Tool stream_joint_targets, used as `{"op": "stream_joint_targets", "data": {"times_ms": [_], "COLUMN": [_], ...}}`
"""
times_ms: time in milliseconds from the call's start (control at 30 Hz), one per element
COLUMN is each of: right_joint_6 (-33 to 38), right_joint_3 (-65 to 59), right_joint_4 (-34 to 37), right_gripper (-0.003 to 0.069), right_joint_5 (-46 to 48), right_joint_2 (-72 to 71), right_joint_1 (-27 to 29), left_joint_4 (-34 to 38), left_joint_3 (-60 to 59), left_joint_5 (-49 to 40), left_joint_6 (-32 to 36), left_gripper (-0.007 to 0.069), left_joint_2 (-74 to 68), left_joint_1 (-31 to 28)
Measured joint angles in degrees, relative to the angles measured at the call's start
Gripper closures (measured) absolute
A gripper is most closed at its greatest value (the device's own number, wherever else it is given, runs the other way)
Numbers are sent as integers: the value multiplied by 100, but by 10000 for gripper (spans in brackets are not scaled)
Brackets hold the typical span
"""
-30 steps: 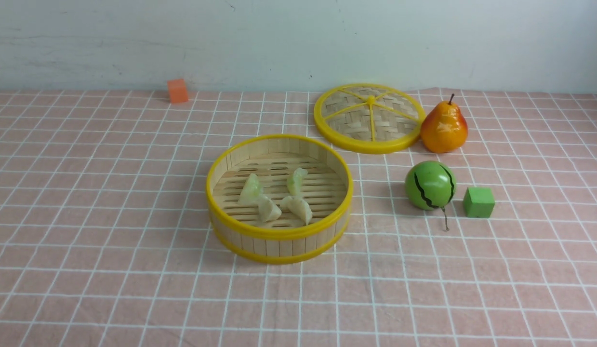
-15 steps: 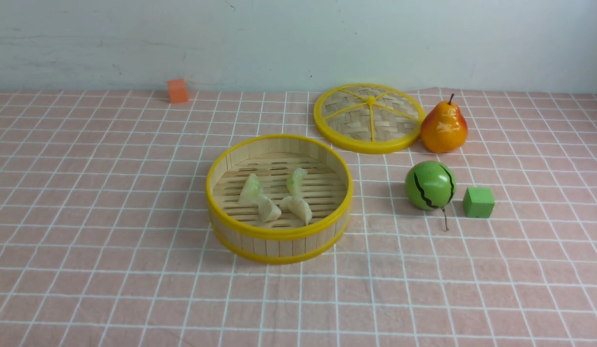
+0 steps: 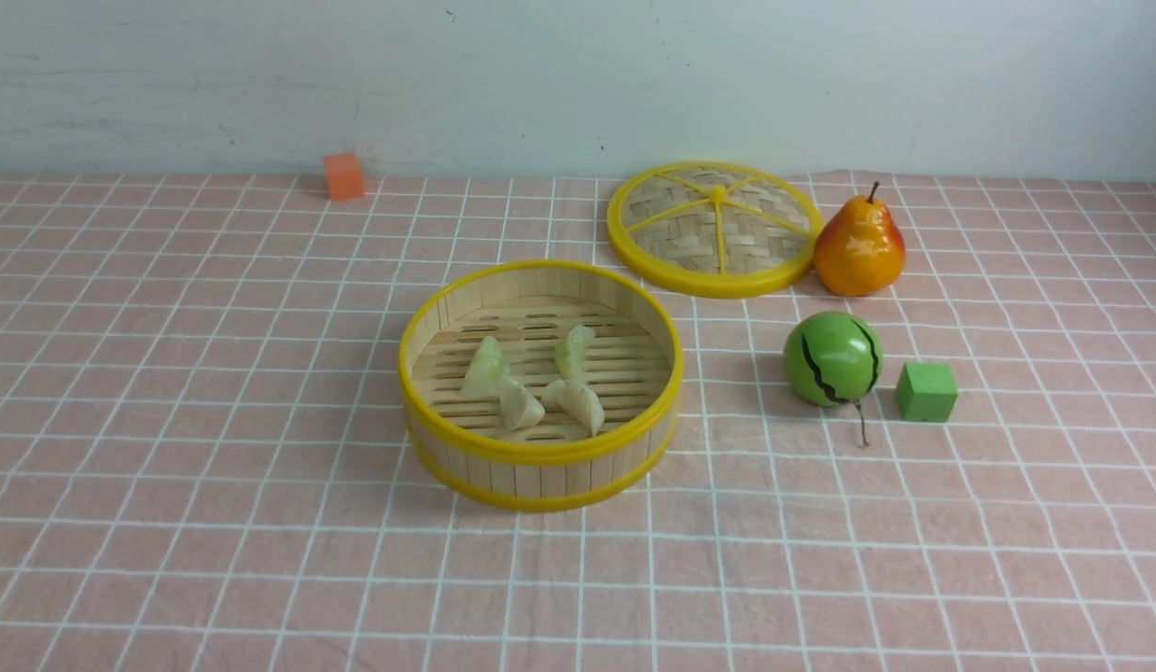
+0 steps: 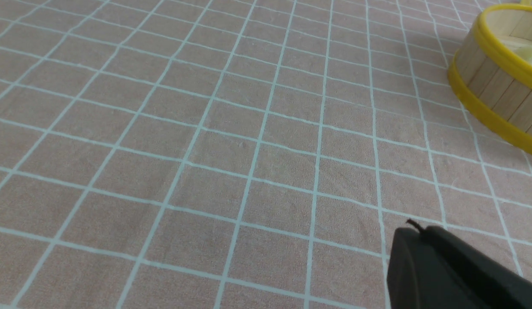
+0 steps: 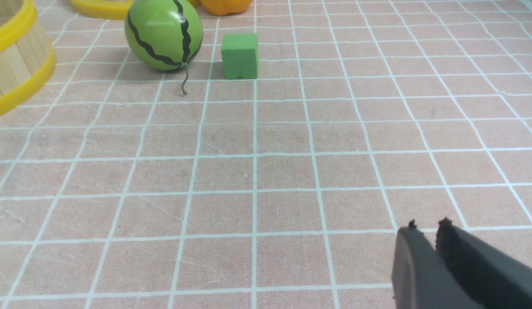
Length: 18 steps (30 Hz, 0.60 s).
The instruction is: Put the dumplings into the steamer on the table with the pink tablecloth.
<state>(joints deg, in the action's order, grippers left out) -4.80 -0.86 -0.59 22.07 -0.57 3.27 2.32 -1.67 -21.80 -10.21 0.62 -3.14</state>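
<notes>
1. All four dumplings (image 3: 531,383) lie on the slatted floor of the steamer (image 3: 540,450), which stands mid-table on the pink tablecloth (image 3: 214,448); none shows on the cloth outside it, so I judge the placing done and no further pick needed.
2. Neither arm shows in the front view. The left gripper (image 4: 414,234) hangs low over bare cloth with the steamer wall well apart from it; its jaws are together and hold nothing.
3. The right gripper (image 5: 427,229) also hangs over bare cloth, its jaws parted by a narrow slit and empty.
4. From the right wrist view, the toy watermelon (image 5: 163,34) and green cube (image 5: 239,56) sit between that gripper and the far side of the table, the steamer rim off to one side (only its edge shows).
5. Other things: the woven lid (image 3: 713,229) lies flat behind the steamer, touching or just beside the pear (image 3: 859,247); an orange cube (image 3: 343,175) sits far back by the wall.
6. Nothing stands over the steamer's mouth.
</notes>
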Motion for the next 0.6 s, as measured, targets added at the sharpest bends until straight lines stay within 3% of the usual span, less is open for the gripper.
{"op": "stream_joint_targets", "data": {"times_ms": [600], "right_joint_6": [0], "right_joint_3": [0], "right_joint_4": [0], "right_gripper": [552], "right_joint_5": [0], "right_joint_2": [0], "right_joint_1": [0], "left_joint_4": [-62], "left_joint_3": [0], "left_joint_5": [-14], "left_joint_6": [302], "left_gripper": [638], "left_joint_2": [0], "left_joint_1": [301]}}
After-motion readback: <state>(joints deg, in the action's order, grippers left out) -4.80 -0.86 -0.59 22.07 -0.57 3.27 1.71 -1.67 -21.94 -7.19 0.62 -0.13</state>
